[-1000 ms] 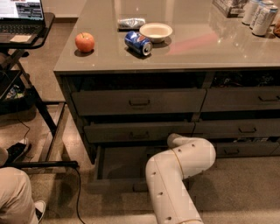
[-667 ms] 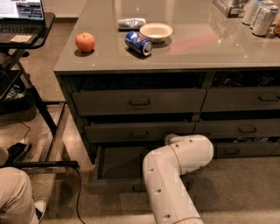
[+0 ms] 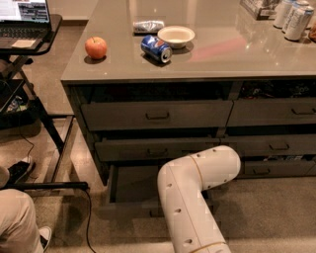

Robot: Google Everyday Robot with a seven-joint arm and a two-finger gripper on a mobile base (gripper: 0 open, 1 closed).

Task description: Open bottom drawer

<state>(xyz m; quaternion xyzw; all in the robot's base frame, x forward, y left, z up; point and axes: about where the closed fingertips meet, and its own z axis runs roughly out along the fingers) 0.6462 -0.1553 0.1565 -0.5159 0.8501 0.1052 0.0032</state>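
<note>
Your bottom drawer [image 3: 129, 190] sits lowest in the left stack under the counter [image 3: 222, 62], pulled out: shallow, dark grey-brown, its inside showing. The white arm [image 3: 195, 197] covers its front centre and hides the gripper there, so you cannot tell its grip.

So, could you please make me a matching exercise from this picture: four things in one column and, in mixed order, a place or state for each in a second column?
Things
1. apple
2. blue can
3. bottom drawer
4. laptop

Places or states
a. pulled out, lowest in the left stack
b. off the counter, at the upper left of the picture
c. lying on its side beside the white bowl
d. on the counter, near its left edge

Pairs: 1-d, 2-c, 3-a, 4-b.

The tool is out of sight behind the white arm, low down by the bottom drawer.
</note>
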